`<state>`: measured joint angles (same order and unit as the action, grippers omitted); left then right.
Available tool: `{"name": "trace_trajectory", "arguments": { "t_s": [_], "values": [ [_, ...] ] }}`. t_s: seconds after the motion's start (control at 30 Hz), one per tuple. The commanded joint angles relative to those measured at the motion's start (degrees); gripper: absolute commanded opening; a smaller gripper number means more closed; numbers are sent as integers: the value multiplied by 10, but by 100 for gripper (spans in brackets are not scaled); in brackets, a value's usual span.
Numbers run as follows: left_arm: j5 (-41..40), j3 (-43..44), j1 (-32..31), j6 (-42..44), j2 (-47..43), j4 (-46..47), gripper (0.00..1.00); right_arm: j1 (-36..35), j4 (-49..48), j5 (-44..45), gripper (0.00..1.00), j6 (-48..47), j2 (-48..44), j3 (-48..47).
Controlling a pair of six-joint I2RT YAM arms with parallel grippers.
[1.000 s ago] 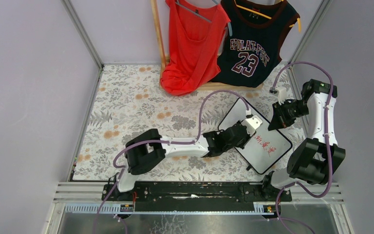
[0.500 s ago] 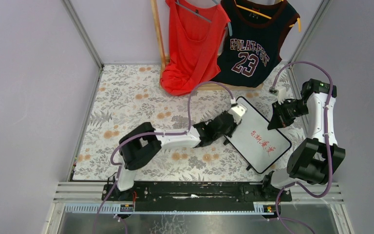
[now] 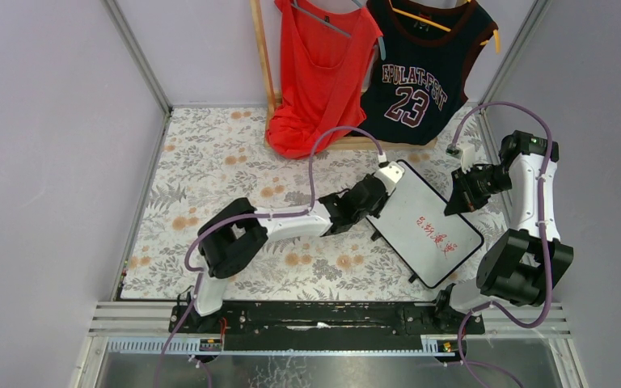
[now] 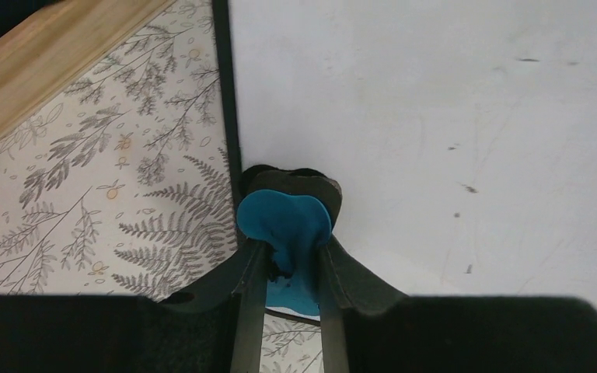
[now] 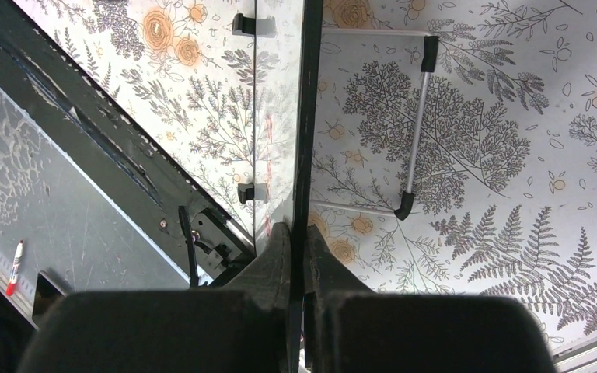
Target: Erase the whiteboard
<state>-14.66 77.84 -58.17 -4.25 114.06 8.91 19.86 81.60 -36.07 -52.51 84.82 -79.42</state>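
Left gripper (image 4: 288,252) clamped on blue eraser (image 4: 282,216) at whiteboard (image 4: 435,116) corner
Right gripper (image 5: 296,237) shut tight on the board's black frame; red writing (image 3: 439,236) on the surface

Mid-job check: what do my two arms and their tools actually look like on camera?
The left arm and right arm have white links and bulky black joints. A lilac cable loops along each. The left tool and right tool have dark, matte, tapering fingers.
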Motion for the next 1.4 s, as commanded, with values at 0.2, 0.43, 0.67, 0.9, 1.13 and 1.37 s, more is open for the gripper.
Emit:
{"name": "trace_trajectory", "arguments": {
  "t_s": [0.2,0.43,0.67,0.9,1.13,1.37],
  "values": [
    [31,78,-94,-24,43,15,0,-22,31,36,0,-39,1,27],
    [44,133,-152,-34,62,3,0,-24,30,37,0,-37,1,24],
    [52,183,-185,-31,81,-14,0,-27,31,38,0,-35,3,23],
    [-8,156,-162,-3,72,-35,0,-27,31,37,0,-37,2,26],
    [-10,105,-91,-14,37,-44,0,-28,31,37,0,-39,0,33],
    [-90,104,-52,29,27,-83,0,-27,31,39,0,-39,-2,33]
  ]
}}
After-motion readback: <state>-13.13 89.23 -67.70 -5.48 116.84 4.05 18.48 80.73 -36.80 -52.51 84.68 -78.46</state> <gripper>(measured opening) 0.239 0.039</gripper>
